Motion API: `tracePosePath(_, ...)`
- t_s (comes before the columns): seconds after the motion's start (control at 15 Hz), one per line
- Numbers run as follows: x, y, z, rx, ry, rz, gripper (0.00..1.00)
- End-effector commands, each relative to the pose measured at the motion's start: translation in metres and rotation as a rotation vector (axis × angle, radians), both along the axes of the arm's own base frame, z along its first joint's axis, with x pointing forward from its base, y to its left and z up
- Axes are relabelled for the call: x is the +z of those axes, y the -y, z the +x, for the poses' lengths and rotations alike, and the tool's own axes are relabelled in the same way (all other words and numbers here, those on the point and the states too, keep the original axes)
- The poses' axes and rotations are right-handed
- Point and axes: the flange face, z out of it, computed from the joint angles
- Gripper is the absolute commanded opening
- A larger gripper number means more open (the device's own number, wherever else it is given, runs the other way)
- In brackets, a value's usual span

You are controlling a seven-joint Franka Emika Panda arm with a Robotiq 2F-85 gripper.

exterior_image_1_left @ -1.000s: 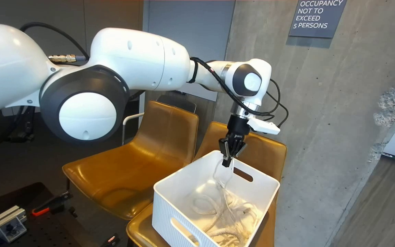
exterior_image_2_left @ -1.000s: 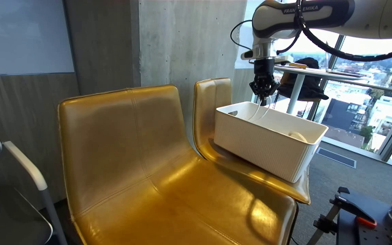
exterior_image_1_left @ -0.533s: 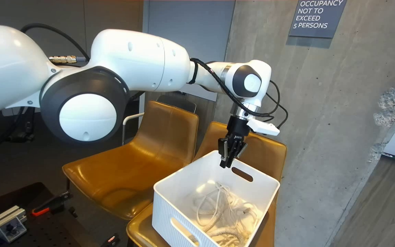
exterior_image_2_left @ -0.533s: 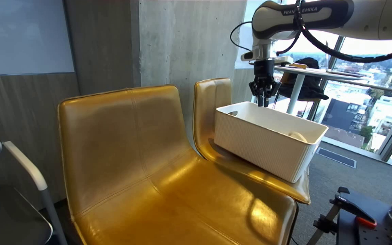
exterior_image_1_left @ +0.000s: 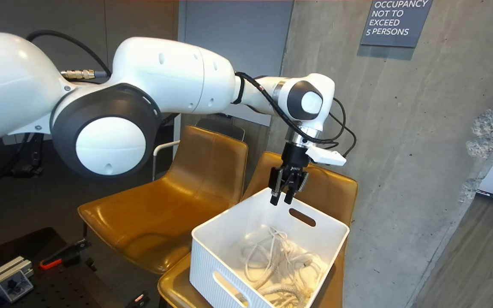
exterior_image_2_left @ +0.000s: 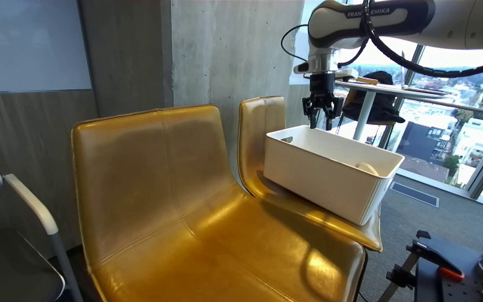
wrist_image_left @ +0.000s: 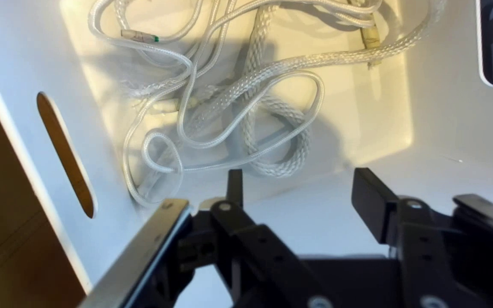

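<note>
Found inside bin [exterior_image_2_left: 321, 180]: white rope [wrist_image_left: 272, 70], thick and braided, tangled with thin smooth cord [wrist_image_left: 206, 144] in loose loops. Noted gripper [exterior_image_1_left: 281, 201] parted wide over bin's far end, apart from rope.

The bin [exterior_image_2_left: 321, 180] is white with fine vertical ribbing. Inside it, white ropes [wrist_image_left: 280, 67] show a braided weave, one bearing a beige wrap [wrist_image_left: 136, 36] edged in green. The hand [exterior_image_1_left: 281, 200] over the bin is mostly black; the chair [exterior_image_2_left: 262, 138] beneath the bin, golden-brown.
</note>
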Motion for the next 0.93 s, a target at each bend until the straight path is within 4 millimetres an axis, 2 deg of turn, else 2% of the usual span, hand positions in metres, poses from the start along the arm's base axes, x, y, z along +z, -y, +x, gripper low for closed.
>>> tracePosePath(0.0, 0.025, -0.013, 0.015, 0.018, 0.104, -0.025, 0.97)
tracePosePath(0.13, 0.039, -0.018, 0.023, 0.032, 0.165, -0.072, 1.00)
tracePosePath(0.33, 0.066, -0.013, 0.031, 0.036, 0.266, -0.144, 1.00)
tracePosePath(0.47, 0.090, -0.007, 0.033, 0.029, 0.336, -0.175, 1.00)
tracePosePath(0.6, 0.102, -0.005, 0.030, 0.036, 0.339, -0.176, 1.00)
tracePosePath(0.87, 0.125, 0.022, -0.021, 0.091, 0.089, -0.096, 1.00)
